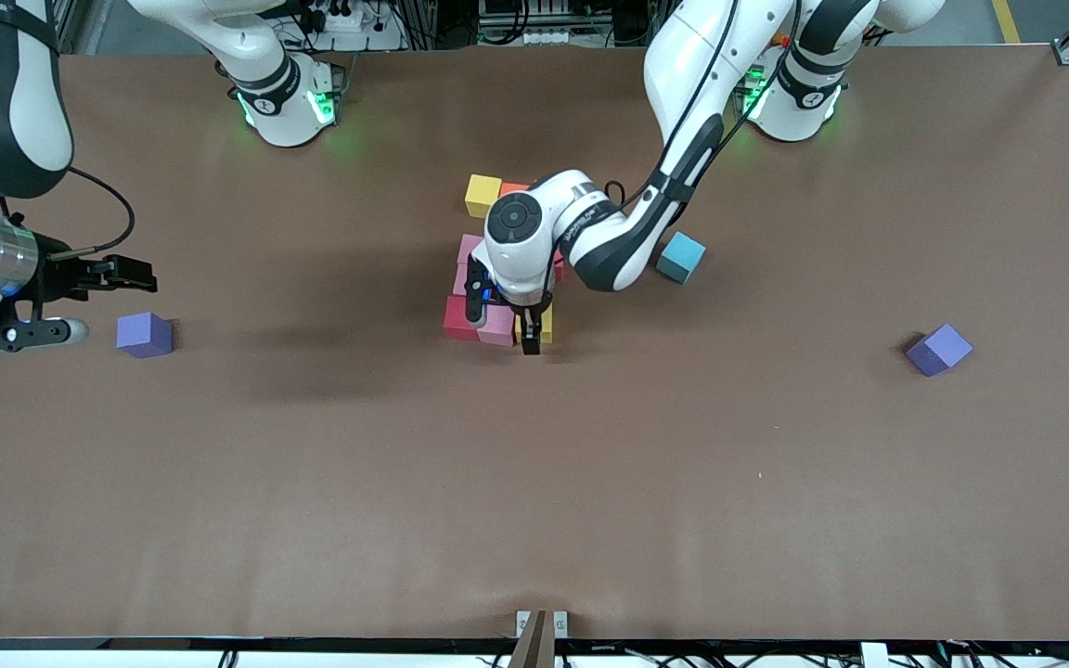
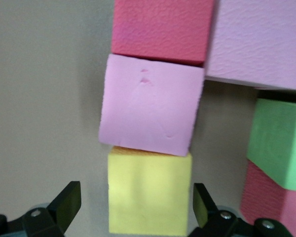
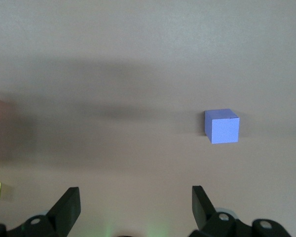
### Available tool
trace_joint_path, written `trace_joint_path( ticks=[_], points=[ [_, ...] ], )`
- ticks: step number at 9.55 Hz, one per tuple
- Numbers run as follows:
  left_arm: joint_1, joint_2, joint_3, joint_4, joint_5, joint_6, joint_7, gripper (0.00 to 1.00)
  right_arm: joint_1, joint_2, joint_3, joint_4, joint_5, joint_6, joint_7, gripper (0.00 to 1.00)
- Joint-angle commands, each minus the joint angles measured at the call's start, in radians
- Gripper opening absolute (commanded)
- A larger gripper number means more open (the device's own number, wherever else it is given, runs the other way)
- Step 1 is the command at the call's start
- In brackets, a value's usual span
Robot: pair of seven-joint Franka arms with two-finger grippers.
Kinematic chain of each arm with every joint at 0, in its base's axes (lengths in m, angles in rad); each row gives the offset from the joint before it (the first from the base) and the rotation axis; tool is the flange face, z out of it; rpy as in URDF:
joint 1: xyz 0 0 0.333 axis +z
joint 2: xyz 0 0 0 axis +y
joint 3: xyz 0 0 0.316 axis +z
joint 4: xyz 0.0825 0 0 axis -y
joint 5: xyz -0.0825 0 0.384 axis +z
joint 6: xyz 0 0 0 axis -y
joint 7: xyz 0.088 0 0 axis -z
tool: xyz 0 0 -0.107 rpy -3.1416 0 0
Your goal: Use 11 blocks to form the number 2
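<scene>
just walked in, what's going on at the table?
The two arms are building a digit from coloured cubes mid-table. The left gripper is open, straddling a yellow cube that sits against a pink cube in the figure's nearest row. A light blue cube lies loose beside the build. The right gripper waits open near a purple cube.
</scene>
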Motion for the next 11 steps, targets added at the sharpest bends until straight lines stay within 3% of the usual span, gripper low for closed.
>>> trace_joint_path(
  ticks=[1,5,11],
  points=[
    [-0.001,-0.072,-0.011,-0.012,-0.007,-0.086,-0.031,1.0,-0.116,0.0,0.133,0.02,-0.014,-0.005,0.015,1.0],
    [0.057,-0.228,-0.008,-0.012,-0.076,-0.262,-0.035,1.0,-0.195,-0.07,0.247,0.002,-0.004,-0.004,0.057,1.0],
    [0.307,-0.495,0.003,-0.004,-0.07,-0.494,-0.174,1.0,-0.243,-0.331,0.272,-0.132,0.037,-0.051,0.057,1.0]
  ],
)
